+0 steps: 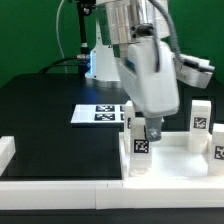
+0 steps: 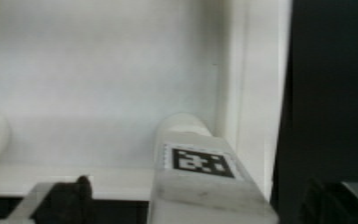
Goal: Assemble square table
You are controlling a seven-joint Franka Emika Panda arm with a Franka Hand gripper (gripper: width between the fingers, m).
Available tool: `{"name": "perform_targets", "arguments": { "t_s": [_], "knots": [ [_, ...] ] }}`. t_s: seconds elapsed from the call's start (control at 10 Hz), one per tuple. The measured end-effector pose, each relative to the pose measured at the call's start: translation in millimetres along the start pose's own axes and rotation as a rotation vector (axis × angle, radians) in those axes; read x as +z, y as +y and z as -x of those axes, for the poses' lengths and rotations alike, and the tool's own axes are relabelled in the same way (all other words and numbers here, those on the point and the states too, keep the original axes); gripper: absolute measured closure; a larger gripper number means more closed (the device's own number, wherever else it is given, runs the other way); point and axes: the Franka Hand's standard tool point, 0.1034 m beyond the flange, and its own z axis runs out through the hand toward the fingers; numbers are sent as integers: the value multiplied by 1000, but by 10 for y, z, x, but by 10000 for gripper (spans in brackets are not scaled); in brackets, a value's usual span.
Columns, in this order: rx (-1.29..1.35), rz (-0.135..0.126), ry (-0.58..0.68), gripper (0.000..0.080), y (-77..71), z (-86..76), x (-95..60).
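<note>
Nearest to me in the exterior view runs a long plain white bar, lying across the front of the black table, with a short white block rising at its left end.

Just behind the bar, toward the exterior view's right, I see the square table's white plastic slab with its raised rim. A short chunky white leg with a black-and-white square tag stands upright on the slab at its near left corner. The arm's two-finger gripper sits right over that leg. In the wrist view the tagged leg rises between the two dark fingers, and I can see a gap on each side of it, so the pincer looks spread around the leg rather than pinching it.

Further right, two more upright tagged legs stand at the slab: one at the far right, another at the right edge, partly cut off by the frame. A fourth tagged leg stands just behind the gripper, mostly hidden by it.

Beyond these, near the table's middle, lies the flat marker board. Farthest back stands the arm's white base, before a green backdrop.
</note>
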Motion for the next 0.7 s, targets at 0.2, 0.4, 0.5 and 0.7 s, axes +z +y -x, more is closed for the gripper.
{"name": "perform_targets", "arguments": {
  "t_s": [0.2, 0.4, 0.5, 0.7],
  "knots": [
    [-293, 42, -24, 173, 43, 49, 9],
    [-455, 45, -28, 154, 50, 54, 9],
    [-539, 44, -30, 151, 51, 50, 9],
    [-760, 56, -7, 150, 49, 32, 21]
  ]
}}
